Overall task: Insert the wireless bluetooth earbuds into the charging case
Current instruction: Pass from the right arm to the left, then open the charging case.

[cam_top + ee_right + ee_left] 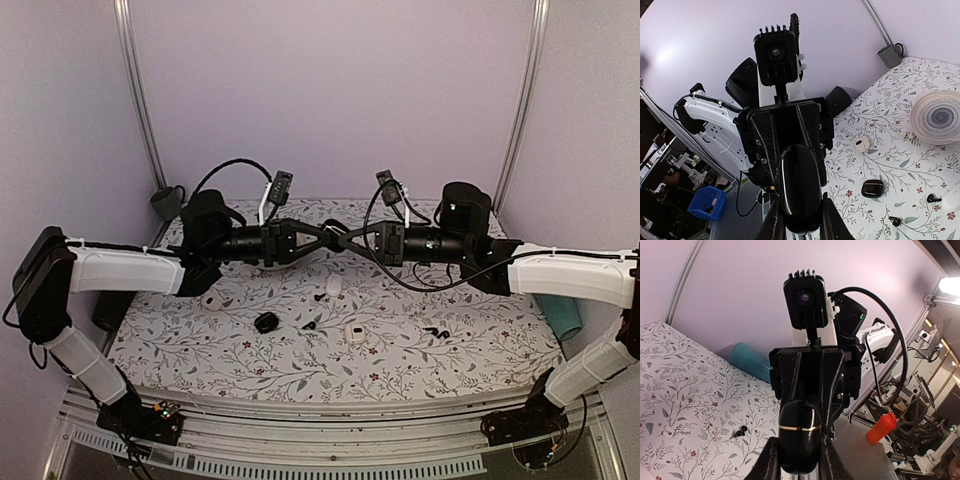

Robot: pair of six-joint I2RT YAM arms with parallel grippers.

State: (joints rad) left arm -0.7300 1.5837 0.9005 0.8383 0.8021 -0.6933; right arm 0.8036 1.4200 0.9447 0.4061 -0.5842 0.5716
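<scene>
**Position.** Both arms are stretched level above the desk (180,350), with the wrists meeting head-on over its far middle.

**Grip.** The left fingers (771,463) and the right fingers (775,223) are each narrowed against the sides of one glossy black charging case (800,437). It appears to be clamped from both ends.

**Judgement.** The case is held clear of the desk either to pass it between the arms or to steady it for opening. It looks closed.

**Task items.** The earbuds (434,331) are not in the case. One pair lies loose on the desk at the near right, well apart from the held case. Further small black pieces near the middle look like more of them.

**Views compared.**
- The top view shows the held case partly, between the meeting fingertips.
- The left wrist view shows the case's gold seam most clearly.
- The right wrist view gives the clearest sight of a second black case (873,188), a white case (862,145) and a ribbed dish (939,116) on the desk.
</scene>
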